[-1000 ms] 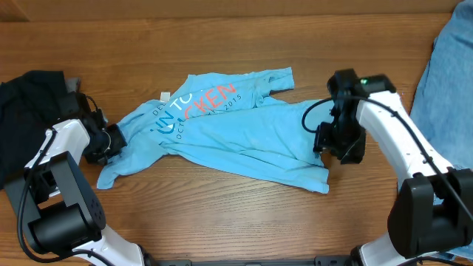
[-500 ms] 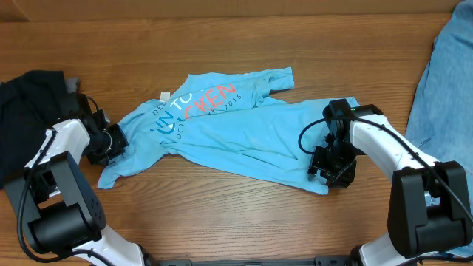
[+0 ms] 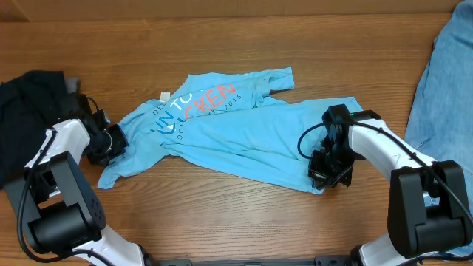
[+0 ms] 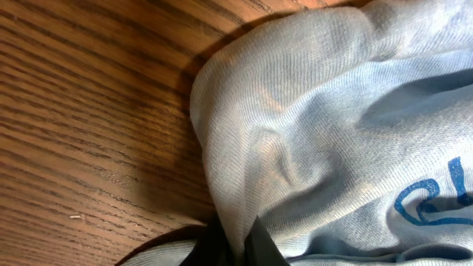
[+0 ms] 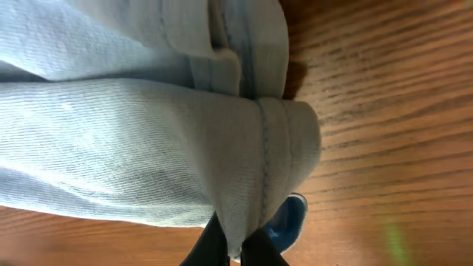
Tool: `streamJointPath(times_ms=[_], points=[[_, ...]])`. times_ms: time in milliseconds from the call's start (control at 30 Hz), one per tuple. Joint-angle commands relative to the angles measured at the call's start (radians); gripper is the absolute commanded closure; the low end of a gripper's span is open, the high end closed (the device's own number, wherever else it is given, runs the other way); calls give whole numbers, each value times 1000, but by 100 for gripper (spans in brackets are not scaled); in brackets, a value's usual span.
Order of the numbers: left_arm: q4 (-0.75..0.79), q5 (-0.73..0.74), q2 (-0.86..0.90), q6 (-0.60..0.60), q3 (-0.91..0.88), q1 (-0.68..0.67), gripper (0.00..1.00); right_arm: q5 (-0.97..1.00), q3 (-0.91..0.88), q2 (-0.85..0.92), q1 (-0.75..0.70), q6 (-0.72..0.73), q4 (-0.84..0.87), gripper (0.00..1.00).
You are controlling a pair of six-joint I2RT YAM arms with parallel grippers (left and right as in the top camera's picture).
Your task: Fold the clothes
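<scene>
On my overhead feed the light sky-blue short-sleeved cotton T-shirt [image 3: 236, 137] lies rumpled in the middle of the brown wooden tabletop [image 3: 222, 222], between my two arms. Its chest faces up, with coral-red and white lettering, and one part is folded over across the lower body, so the outline is uneven.

The long axis runs left to right across the tabletop, dipping a little toward my right side. The neck label and the print sit nearer the left arm, and the hem end reaches toward the right arm. The lettering slants upward to the right.

The left tool [image 3: 113, 140] sits at the shirt's left edge, and the right tool [image 3: 324, 176] at the lower right corner. From above I cannot read either grip. The wrist feeds settle it. The left wrist view shows ribbed knit gathered into a ridge and pinched between the dark fingers [image 4: 211, 244], with a scrap of blue print at the right edge. The right wrist view shows the stitched hem doubled over and nipped between that tool's fingers [image 5: 211, 240], with bare wood grain beside it.

Only the overhead view shows the faded blue denim jeans [image 3: 447, 81] at the far right and a black garment pile [image 3: 26, 111] at the far left, both apart from the shirt.
</scene>
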Motion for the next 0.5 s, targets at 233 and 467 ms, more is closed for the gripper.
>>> streamJointPath(times_ms=[233, 467], points=[[-129, 165, -266, -7, 133, -3, 96, 81, 435, -26, -2, -81, -210, 96], [-125, 169, -408, -7, 169, -3, 96, 82, 498, -32, -2, -140, -258, 96]])
